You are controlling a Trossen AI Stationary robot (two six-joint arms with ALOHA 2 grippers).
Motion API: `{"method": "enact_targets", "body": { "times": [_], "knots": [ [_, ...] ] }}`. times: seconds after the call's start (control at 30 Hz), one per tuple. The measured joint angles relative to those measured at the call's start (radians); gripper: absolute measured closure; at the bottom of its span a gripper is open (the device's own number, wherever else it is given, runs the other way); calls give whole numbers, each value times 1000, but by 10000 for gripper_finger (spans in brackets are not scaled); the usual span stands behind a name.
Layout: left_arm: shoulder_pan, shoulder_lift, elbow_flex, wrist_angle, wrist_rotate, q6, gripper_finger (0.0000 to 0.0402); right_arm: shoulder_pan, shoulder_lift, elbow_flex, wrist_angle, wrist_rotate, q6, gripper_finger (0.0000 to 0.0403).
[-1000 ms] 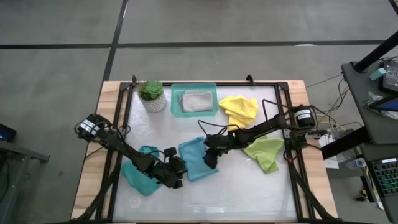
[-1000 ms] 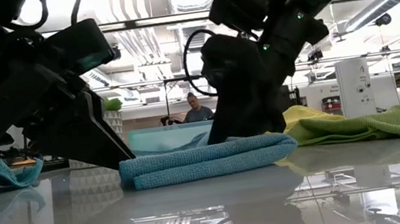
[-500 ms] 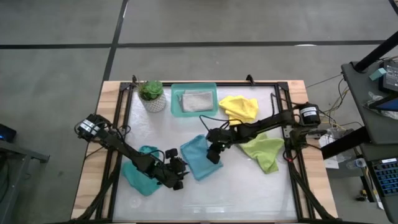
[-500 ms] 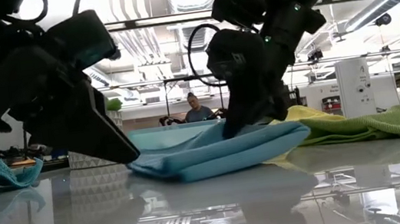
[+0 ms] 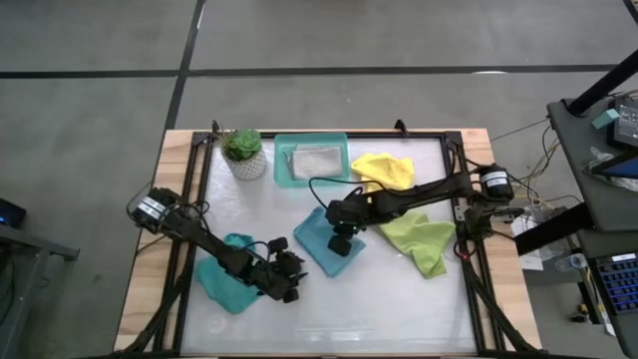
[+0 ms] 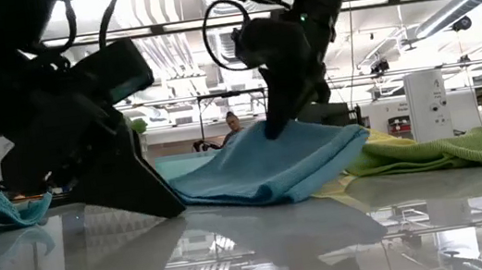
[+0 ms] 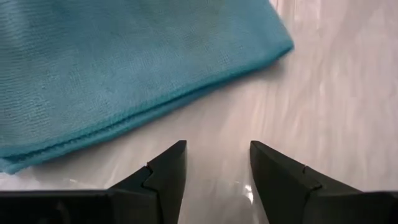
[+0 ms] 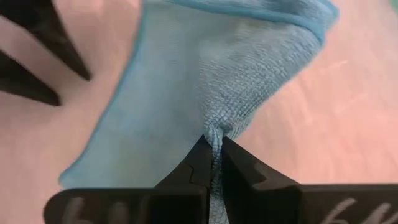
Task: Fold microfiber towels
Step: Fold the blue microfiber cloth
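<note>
Our right gripper (image 8: 211, 163) pinched the folded teal towel (image 5: 327, 239) below the teal tray (image 5: 311, 181); our left gripper (image 7: 217, 168) gaped empty (beside it). Next, probably, we fold it over.

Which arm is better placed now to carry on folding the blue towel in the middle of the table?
The right. The right gripper is already shut on the blue towel, lifting its edge. The left gripper is open beside it, touching nothing.
</note>
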Motion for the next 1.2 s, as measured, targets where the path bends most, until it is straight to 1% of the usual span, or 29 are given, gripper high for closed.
{"method": "enact_targets", "body": {
  "times": [0.07,0.2,0.57,0.93,1.1,1.2],
  "knots": [
    [7,8,1,8,-2,-1,240,9,8,7,0,1,1,390],
    [21,13,0,21,-6,5,240,28,46,28,-2,44,11,390],
    [28,14,-1,30,-6,26,240,46,165,127,-39,45,7,390],
    [33,14,-2,32,-8,29,240,83,176,164,-41,43,8,390],
    [32,14,-2,30,1,29,240,81,176,173,-113,44,-25,390],
    [30,14,-2,31,26,24,240,75,176,165,-137,49,-42,390]
  ]
}}
